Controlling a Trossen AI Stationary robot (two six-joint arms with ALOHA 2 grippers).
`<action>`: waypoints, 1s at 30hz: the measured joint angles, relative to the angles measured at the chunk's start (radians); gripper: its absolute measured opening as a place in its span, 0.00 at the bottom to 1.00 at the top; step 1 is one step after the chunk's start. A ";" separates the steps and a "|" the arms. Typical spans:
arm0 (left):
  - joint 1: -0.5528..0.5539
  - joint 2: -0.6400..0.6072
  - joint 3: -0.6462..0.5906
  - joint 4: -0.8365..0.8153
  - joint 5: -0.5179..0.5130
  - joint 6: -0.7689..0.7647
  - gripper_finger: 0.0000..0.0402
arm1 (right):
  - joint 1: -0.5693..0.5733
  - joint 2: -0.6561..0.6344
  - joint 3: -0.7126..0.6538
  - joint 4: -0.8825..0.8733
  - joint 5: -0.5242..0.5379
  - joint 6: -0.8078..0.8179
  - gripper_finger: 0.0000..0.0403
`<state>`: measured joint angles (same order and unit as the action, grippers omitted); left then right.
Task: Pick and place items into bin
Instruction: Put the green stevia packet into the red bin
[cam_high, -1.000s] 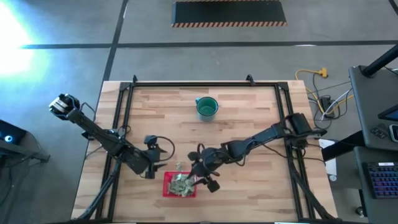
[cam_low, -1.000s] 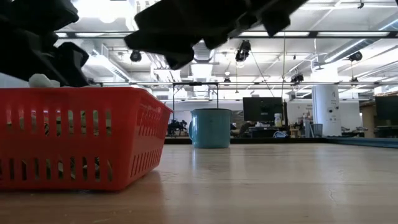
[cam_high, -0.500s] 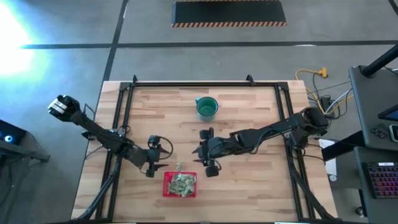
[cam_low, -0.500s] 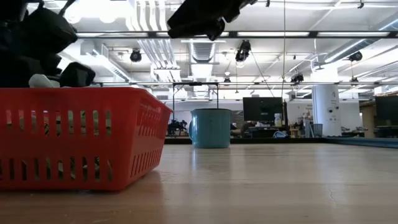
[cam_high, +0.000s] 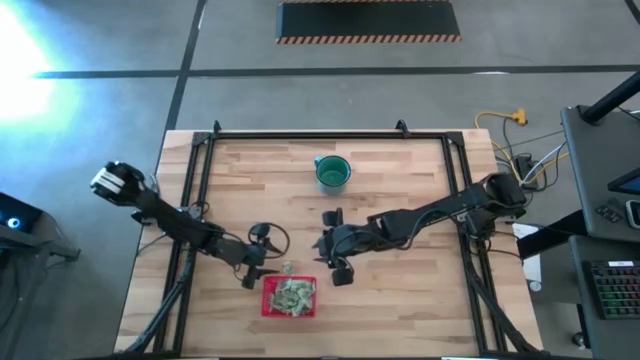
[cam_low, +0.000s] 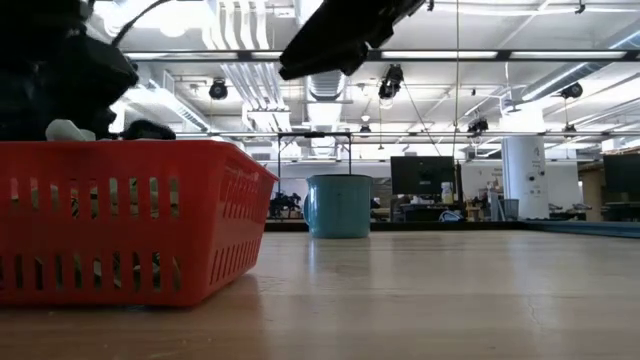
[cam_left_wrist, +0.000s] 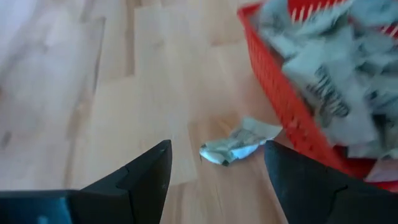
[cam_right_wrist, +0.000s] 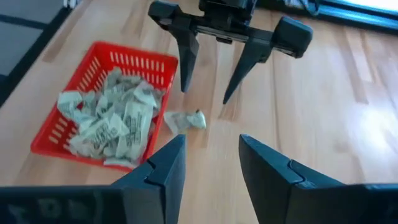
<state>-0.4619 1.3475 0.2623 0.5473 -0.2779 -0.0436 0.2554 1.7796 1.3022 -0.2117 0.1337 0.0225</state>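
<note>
My left jaws (cam_left_wrist: 214, 171) stand wide open over bare pale wooden desk (cam_high: 400, 300), with one crumpled pale green wrapped packet (cam_left_wrist: 239, 142) lying on the boards ahead between the two fingers, just outside the wall of the small red square plastic basket (cam_left_wrist: 280, 102). That basket, heaped with more whitish packets (cam_right_wrist: 115, 121), sits beside them. My right jaws (cam_right_wrist: 211, 168) hang open above clear boards, the loose packet ahead of them.
</note>
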 joint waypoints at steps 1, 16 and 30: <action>0.003 0.029 0.000 0.020 0.005 0.000 0.60 | 0.000 0.002 0.000 -0.009 0.000 0.004 0.34; 0.067 0.317 0.118 0.130 0.124 -0.029 0.58 | 0.024 0.004 -0.002 -0.099 -0.003 0.027 0.33; 0.073 0.288 0.100 0.114 0.132 -0.026 0.16 | 0.024 0.004 -0.002 -0.131 -0.003 0.030 0.33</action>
<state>-0.3889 1.6352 0.3618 0.6617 -0.1461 -0.0696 0.2794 1.7832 1.2999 -0.3423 0.1310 0.0525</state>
